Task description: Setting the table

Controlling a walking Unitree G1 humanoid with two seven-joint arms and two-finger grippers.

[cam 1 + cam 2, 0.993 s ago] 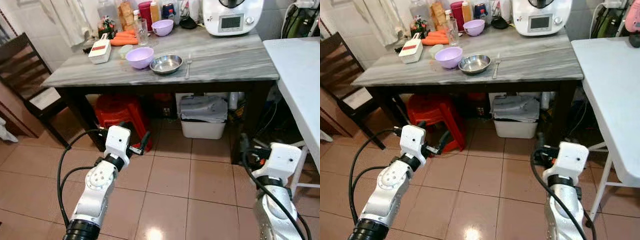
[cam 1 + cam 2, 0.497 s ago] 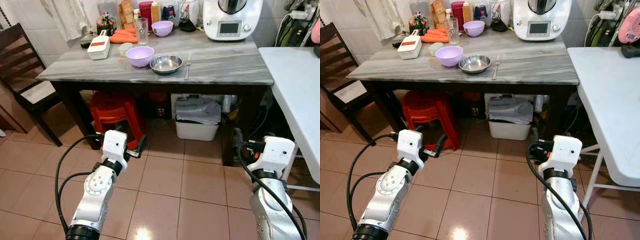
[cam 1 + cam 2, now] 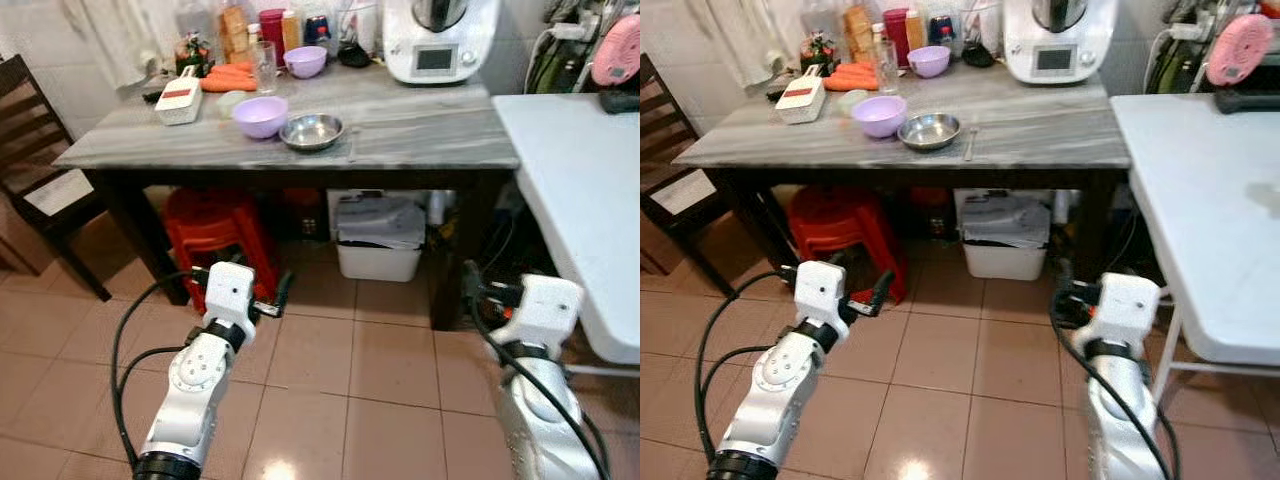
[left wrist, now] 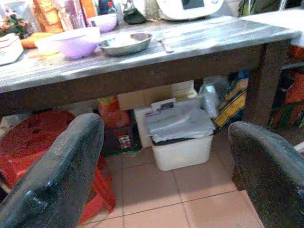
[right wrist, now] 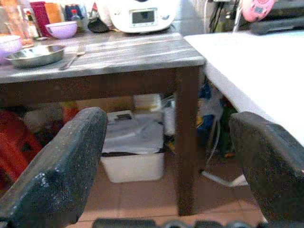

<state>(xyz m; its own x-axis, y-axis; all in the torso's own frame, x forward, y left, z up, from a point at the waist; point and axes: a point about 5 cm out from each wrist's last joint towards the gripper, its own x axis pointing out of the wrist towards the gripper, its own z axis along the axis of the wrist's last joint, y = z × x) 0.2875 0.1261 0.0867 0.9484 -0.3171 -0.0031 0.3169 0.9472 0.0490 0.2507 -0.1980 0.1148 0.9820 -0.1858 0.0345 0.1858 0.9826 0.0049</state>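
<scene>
**Counter seen from farther back and more to the right**

The steel bowl (image 3: 311, 131), lilac bowl (image 3: 260, 115) and fork (image 3: 970, 142) are unmoved on the grey counter (image 3: 420, 125); only the camera has shifted. The left hand (image 4: 161, 156) and right hand (image 5: 166, 156) are held over the tiled floor (image 3: 350, 370), a little above counter height, both spread open and empty as before.

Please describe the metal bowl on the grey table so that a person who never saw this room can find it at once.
Look at the grey marble-patterned table ahead, in front of the white kitchen machine. Near its front edge lies the steel bowl, between a lilac bowl and a fork. It is the one shiny, shallow metal dish.
</scene>
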